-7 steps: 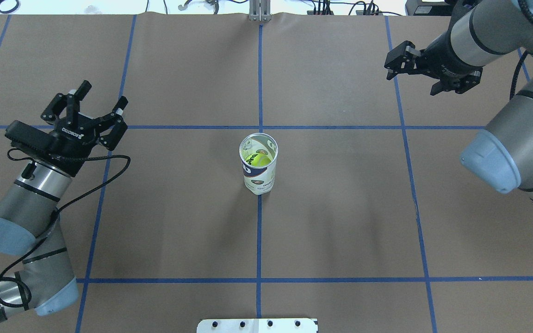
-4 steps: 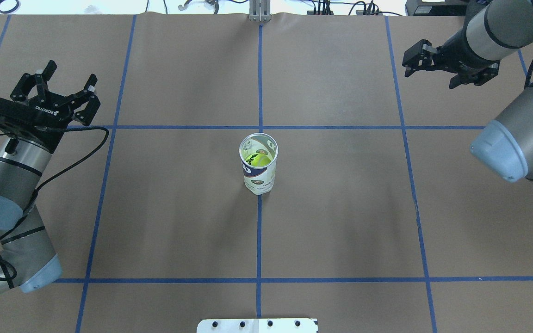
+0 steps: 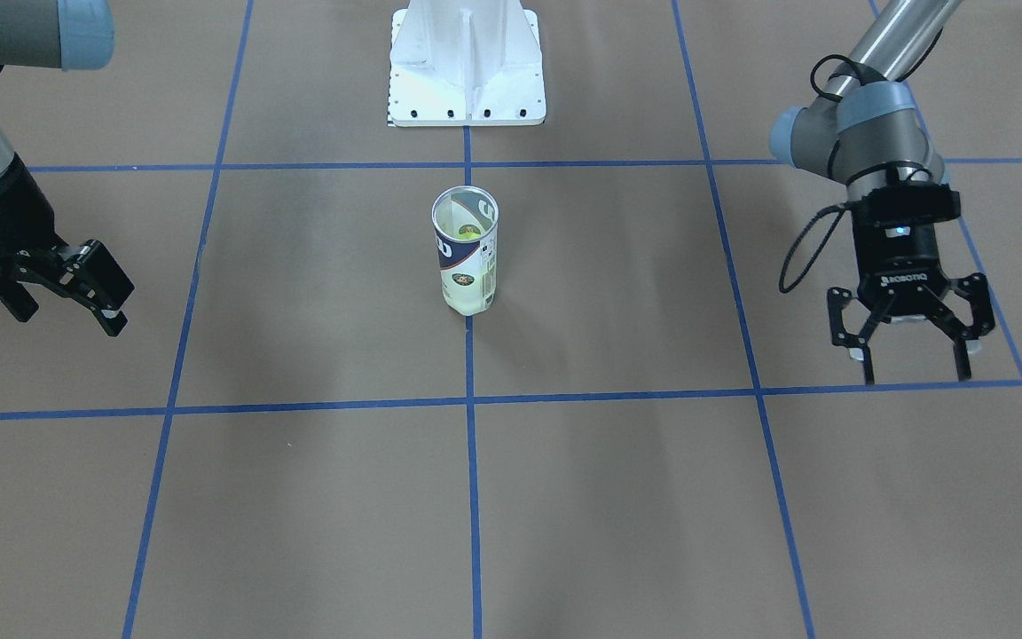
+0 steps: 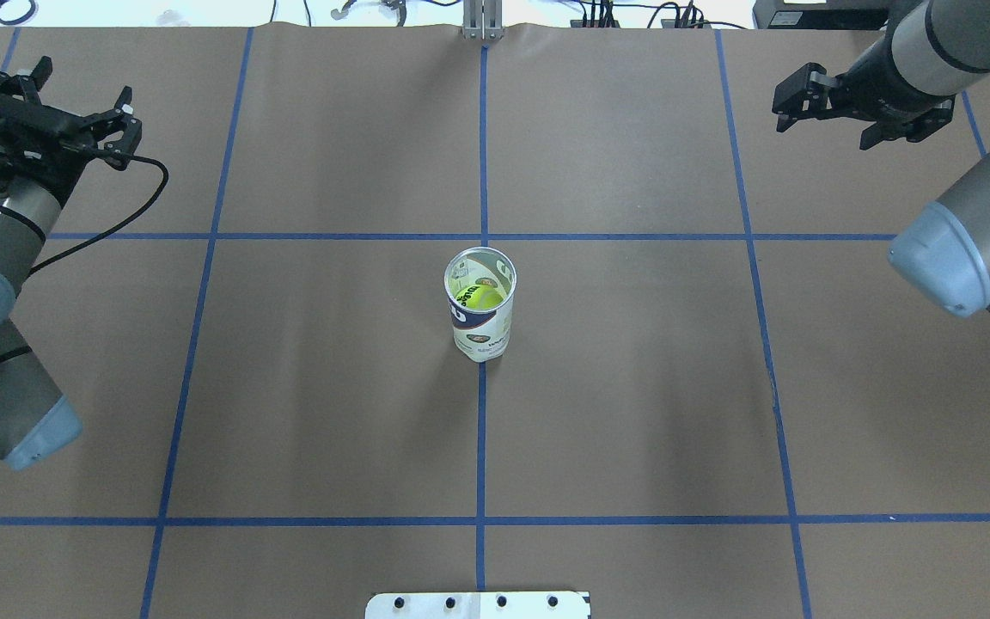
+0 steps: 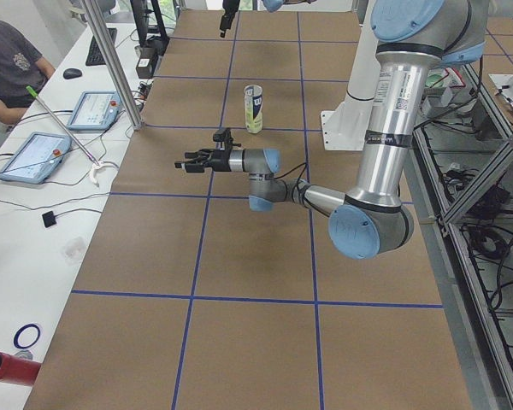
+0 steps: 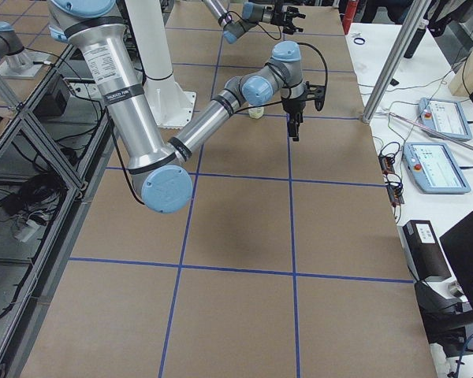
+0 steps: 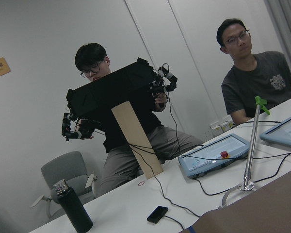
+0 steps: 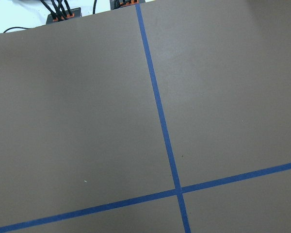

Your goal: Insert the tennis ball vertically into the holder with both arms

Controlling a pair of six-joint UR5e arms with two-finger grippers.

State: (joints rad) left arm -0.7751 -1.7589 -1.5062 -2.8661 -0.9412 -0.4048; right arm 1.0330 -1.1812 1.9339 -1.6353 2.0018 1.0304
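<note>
At the middle of the table (image 4: 632, 387), on the blue tape line (image 4: 481, 447) that runs away from the robot, we see the holder (image 4: 479, 320) standing upright with its silver-rimmed mouth open to the ceiling. We find the tennis ball (image 4: 486, 297) inside it, its yellow-green fuzz showing through the open top in the overhead view and as a small patch below the rim in the front-facing view. How deep it sits we cannot tell. Neither arm touches the holder.

We see the left gripper (image 3: 915, 368) well apart from the holder, out over the robot's left side of the table, with its fingers spread wide and nothing between them. In the side view from the left it lies roughly level, pointing toward the operators' desk, and its wrist camera shows two people (image 7: 131, 131) seated there, with a black bottle (image 7: 72, 208) and a tablet-like pendant (image 7: 216, 155) on the white top.

We see the right gripper (image 4: 821, 136) equally far off on the other side, near the table's far right corner, its fingers apart and empty. Its wrist camera shows brown paper and a crossing of blue tape, with black boxes and cables at the top edge.

Behind the holder in the front-facing view stands the white pedestal base (image 3: 467, 62)
</note>
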